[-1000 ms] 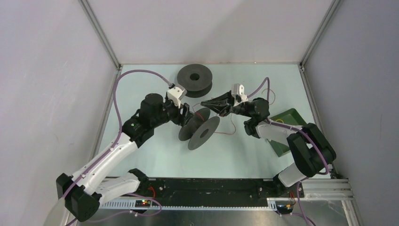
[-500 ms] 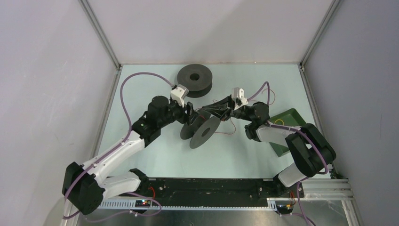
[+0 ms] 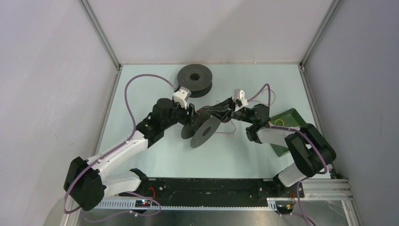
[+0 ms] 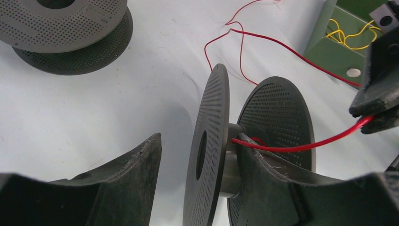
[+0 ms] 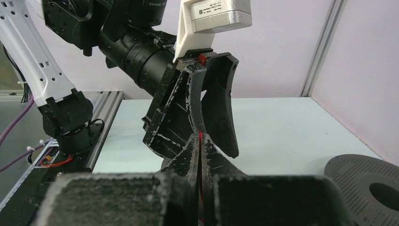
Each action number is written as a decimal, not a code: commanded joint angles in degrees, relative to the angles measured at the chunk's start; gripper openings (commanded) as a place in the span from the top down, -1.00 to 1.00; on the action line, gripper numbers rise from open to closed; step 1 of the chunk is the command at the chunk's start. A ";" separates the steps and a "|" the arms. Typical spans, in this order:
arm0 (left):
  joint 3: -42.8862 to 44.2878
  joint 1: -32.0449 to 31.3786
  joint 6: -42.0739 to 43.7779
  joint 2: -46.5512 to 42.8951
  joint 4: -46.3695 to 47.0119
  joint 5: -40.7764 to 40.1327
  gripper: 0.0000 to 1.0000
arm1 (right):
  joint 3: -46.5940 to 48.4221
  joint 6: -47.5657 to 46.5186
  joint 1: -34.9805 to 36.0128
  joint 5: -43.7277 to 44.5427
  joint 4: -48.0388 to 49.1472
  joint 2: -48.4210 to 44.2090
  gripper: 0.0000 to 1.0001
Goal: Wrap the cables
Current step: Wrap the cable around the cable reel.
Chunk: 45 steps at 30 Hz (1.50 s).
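A dark grey spool (image 3: 204, 131) stands on edge at mid-table. My left gripper (image 3: 192, 117) is open and straddles its near flange (image 4: 211, 141). One finger (image 4: 268, 174) lies between the flanges against the hub; the other finger (image 4: 127, 179) stands apart from the flange. The red cable (image 4: 291, 147) runs from the hub to my right gripper (image 4: 376, 110), which is shut on it (image 5: 200, 136) just right of the spool (image 3: 207, 112). The rest of the red cable loops loose on the table (image 4: 240, 37). The yellow cable (image 4: 348, 34) lies in a green tray (image 3: 289, 117).
A second dark grey spool (image 3: 194, 80) lies flat at the back of the table, also in the left wrist view (image 4: 70, 28). The green tray stands at the right edge. Grey walls with metal frame posts (image 3: 101, 35) enclose the table.
My left arm has lowered its gripper over the spool's flange. My right gripper has stayed almost in place with the red cable. The spool has shifted slightly.
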 commanded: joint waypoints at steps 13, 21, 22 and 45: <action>-3.49 -2.84 0.93 -0.20 11.51 -2.68 -0.33 | -1.00 1.81 -0.01 2.57 4.05 0.85 1.00; -5.47 -3.46 -0.28 -0.31 15.78 -3.84 -0.34 | -1.00 2.48 0.41 4.07 4.09 1.19 1.00; -5.78 -3.49 -0.45 -0.26 16.04 -4.17 -0.34 | -1.00 2.45 0.56 4.06 4.06 1.21 1.00; -10.64 -3.42 -0.89 -2.73 17.82 -9.71 0.03 | -1.93 5.76 -2.19 3.93 4.13 2.17 1.00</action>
